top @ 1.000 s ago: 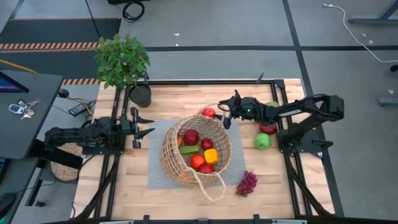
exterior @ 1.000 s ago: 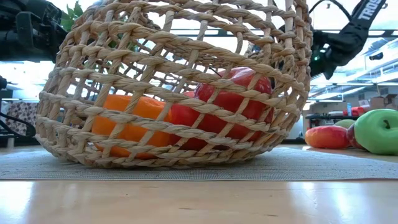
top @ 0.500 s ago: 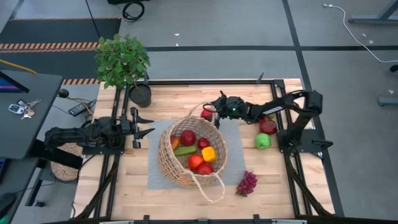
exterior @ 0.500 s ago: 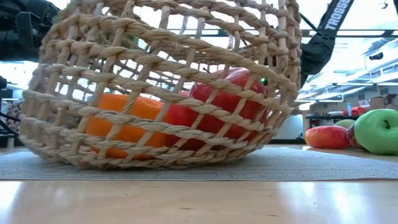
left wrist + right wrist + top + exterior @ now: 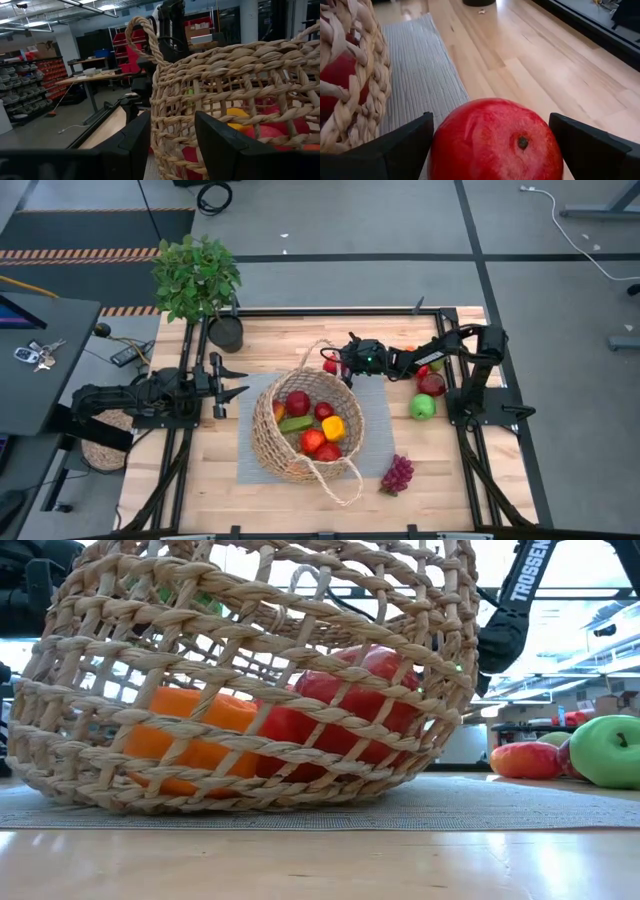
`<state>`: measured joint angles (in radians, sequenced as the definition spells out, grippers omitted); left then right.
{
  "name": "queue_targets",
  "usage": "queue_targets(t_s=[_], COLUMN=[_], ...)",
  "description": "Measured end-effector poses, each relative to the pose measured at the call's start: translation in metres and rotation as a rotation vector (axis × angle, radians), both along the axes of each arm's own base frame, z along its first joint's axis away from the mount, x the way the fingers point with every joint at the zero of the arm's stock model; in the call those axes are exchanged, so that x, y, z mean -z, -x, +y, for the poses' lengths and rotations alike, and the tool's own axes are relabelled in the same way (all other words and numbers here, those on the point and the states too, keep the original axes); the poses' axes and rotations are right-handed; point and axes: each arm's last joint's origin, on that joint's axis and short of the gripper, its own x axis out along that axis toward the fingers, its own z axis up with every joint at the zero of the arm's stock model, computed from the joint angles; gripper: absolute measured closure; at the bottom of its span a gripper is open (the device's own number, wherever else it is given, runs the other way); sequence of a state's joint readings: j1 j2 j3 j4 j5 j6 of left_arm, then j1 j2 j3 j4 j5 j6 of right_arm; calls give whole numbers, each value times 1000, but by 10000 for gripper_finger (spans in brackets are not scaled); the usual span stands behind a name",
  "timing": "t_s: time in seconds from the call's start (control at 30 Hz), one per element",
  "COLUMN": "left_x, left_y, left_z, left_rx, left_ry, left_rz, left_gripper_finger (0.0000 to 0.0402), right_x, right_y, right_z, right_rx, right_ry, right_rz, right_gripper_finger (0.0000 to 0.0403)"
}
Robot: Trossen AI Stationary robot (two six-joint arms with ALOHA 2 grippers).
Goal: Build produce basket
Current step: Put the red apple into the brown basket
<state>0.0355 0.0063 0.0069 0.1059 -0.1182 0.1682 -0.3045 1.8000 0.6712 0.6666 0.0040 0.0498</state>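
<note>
As seen from the high view, the basket [image 5: 303, 435] sat on a grey mat [image 5: 250, 465] near mid-table, w/ a red apple [image 5: 297, 403], cucumber [image 5: 296, 423], yellow pepper [image 5: 334, 427] & more red produce inside. The right gripper [image 5: 333, 364] reached in at the basket's far rim, fingers spread wide around a red apple [image 5: 330, 364]; whether they pressed it could not be told. Beyond the basket toward the right arm lay a green apple [image 5: 423, 407] & another red apple [image 5: 431, 384]; purple grapes [image 5: 397, 474] lay off the mat near the basket's near handle. The left gripper [image 5: 235, 381] waited apart from the basket, fingers parted & empty.

Low view: basket wall [image 5: 240, 680] filled the frame, tilted; orange & red produce showed through the weave.

Left wrist view: left fingers [image 5: 220, 145] stood apart, basket wall just ahead.

Right wrist view: apple [image 5: 495, 140] sat between wide-set fingers [image 5: 590, 145], basket rim [image 5: 355, 75] beside it.
</note>
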Motion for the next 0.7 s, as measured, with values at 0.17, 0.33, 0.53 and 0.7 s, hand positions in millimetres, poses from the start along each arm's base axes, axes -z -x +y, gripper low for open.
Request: queue_targets(t_s=[0.17,0.33,0.53,0.7], left_x=[0,0,0,0], left_y=[0,0,0,0], left_z=[0,0,0,0], left_rx=[0,0,0,0], left_ry=[0,0,0,0], left_rz=[0,0,0,0], left_gripper_finger=[241,241,241,241], right_x=[1,1,-11,-61], right_y=[1,1,6,15], right_z=[-2,-2,-1,1], right_rx=[11,14,25,49], right_ry=[-10,-12,-6,72], right_rz=[15,14,8,-131], right_gripper_finger=[27,59,62,62])
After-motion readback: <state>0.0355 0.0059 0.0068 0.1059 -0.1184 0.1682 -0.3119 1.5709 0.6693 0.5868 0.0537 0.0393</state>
